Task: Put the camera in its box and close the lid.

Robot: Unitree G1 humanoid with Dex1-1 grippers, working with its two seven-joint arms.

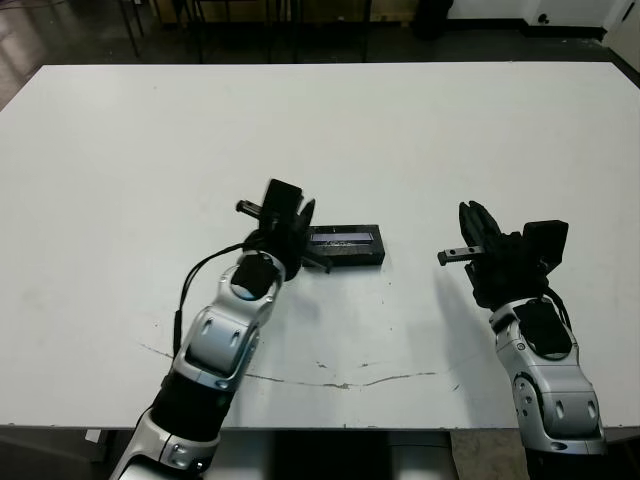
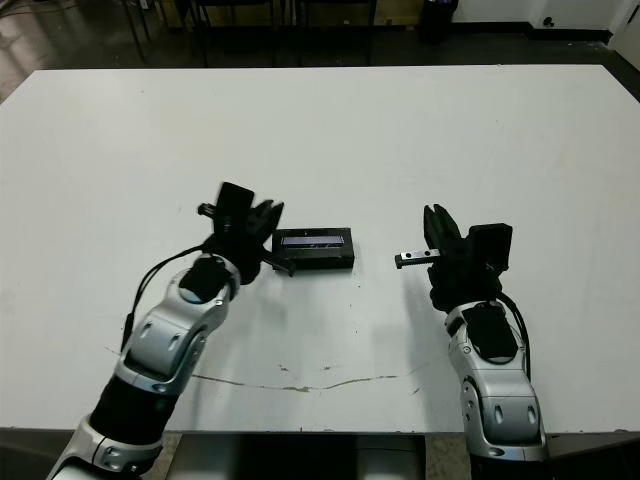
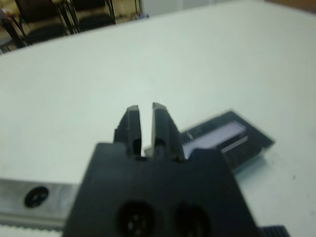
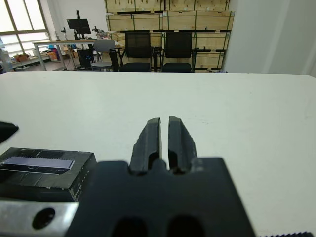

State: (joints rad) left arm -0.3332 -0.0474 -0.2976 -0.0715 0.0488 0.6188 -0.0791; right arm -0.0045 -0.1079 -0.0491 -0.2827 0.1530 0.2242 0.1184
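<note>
Now the lid [image 1: 346, 240] lies just beside the left pincer [image 1: 283, 222], its fingers pressed together.

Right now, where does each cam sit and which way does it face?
Left eye: head, looking down at the table; both arms and the closed box show.
Right eye: same, slightly shifted; shares everything with left eye.
Left wrist: on the left arm, along its shut left end effector toward the box.
Right wrist: on the right arm, along the shut right end effector over the table to chairs; both wrist views show the box.
</note>
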